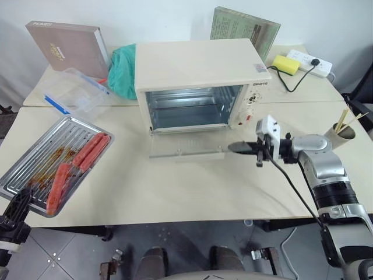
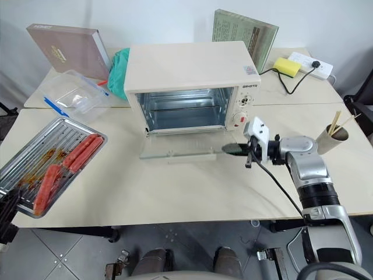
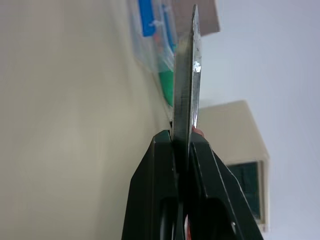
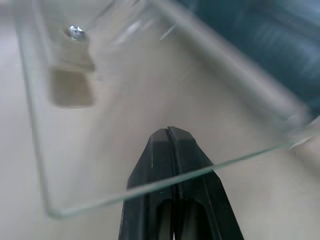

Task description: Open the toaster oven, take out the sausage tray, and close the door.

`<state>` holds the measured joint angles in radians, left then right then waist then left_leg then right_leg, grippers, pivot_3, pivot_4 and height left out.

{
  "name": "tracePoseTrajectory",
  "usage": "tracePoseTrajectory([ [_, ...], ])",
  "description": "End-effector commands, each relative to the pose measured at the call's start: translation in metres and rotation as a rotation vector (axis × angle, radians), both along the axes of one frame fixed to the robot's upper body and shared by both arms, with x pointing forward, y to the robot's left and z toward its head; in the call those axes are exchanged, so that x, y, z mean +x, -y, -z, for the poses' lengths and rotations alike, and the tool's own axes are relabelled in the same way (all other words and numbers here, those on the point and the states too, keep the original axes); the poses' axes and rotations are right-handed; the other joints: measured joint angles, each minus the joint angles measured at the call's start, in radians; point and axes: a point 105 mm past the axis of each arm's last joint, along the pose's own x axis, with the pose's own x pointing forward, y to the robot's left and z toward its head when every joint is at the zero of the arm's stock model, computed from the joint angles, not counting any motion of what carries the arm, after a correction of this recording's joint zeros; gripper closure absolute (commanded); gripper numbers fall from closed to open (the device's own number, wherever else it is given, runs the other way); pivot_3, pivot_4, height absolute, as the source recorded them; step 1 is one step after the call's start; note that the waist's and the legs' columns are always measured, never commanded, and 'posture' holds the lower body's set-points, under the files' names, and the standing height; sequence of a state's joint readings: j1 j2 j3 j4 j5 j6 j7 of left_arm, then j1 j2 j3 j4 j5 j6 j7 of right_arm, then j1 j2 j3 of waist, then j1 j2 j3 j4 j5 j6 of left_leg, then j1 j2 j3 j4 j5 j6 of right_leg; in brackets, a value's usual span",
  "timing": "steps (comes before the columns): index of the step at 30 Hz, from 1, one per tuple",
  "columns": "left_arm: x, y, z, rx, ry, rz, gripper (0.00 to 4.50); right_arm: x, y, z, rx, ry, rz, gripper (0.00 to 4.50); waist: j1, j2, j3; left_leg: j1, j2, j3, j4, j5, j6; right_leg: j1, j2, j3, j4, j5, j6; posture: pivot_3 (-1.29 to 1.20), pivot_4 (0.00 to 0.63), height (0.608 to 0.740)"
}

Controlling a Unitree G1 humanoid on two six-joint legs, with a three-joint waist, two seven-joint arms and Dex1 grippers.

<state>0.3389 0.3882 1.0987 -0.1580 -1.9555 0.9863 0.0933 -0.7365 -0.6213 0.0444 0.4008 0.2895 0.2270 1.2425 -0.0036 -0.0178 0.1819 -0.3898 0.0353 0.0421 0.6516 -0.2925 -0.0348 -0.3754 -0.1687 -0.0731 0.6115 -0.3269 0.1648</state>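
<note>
right gripper (image 2: 233,150) clenched, empty, tips under right corner of lowered glass door (image 2: 178,153); left gripper (image 3: 182,150) clamped on rim of sausage tray (image 1: 55,163), tray out on table (image 1: 175,192) left of toaster oven (image 1: 198,81); oven cavity empty; door looks light, hinged, but glass fragile and slick; judgement: push up from beneath edge or at bar handle, avoid pinching bare glass

Cream table (image 1: 175,192) carries toaster oven (image 1: 198,81), sausage tray (image 1: 55,163), clear plastic box (image 1: 76,93), paper cup (image 1: 339,135).
</note>
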Motion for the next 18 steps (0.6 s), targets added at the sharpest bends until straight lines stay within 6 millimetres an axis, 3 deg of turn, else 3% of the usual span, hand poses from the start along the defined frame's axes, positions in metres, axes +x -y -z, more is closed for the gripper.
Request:
tracePoseTrajectory([
  [1, -0.004, -0.008, -0.005, -0.006, 0.027, -0.01, 4.5, 0.005, -0.001, -0.037, 0.089, 0.085, 0.019, 4.46, -0.001, 0.0, 0.0, 0.0, 0.0, 0.0, 0.0, 0.0, 0.0, 0.0, 0.0, 0.0, 0.0, 0.0, 0.0, 0.0, 0.15, 0.74],
  [9, -0.001, -0.006, -0.004, -0.017, 0.031, 0.019, 4.5, 0.017, -0.01, -0.067, 0.166, 0.155, 0.045, 4.46, -0.002, 0.0, 0.0, 0.0, 0.001, 0.002, 0.0, -0.002, 0.0, -0.001, 0.0, 0.0, 0.0, 0.0, 0.0, 0.0, 0.15, 0.74],
  [13, -0.006, -0.001, -0.003, -0.009, 0.025, 0.057, 4.5, 0.038, -0.012, -0.096, 0.258, 0.237, 0.148, 4.46, -0.005, 0.0, 0.0, 0.0, 0.001, 0.003, 0.0, -0.002, 0.0, -0.001, 0.0, 0.0, 0.0, 0.0, 0.0, 0.0, 0.15, 0.74],
  [18, -0.013, 0.009, 0.011, -0.028, -0.054, 0.18, 4.5, 0.042, -0.013, -0.094, 0.251, 0.234, 0.153, 4.46, -0.024, 0.0, 0.0, 0.0, 0.002, 0.003, 0.0, -0.003, 0.0, -0.001, 0.001, 0.0, 0.0, 0.0, 0.0, 0.0, 0.15, 0.74],
])
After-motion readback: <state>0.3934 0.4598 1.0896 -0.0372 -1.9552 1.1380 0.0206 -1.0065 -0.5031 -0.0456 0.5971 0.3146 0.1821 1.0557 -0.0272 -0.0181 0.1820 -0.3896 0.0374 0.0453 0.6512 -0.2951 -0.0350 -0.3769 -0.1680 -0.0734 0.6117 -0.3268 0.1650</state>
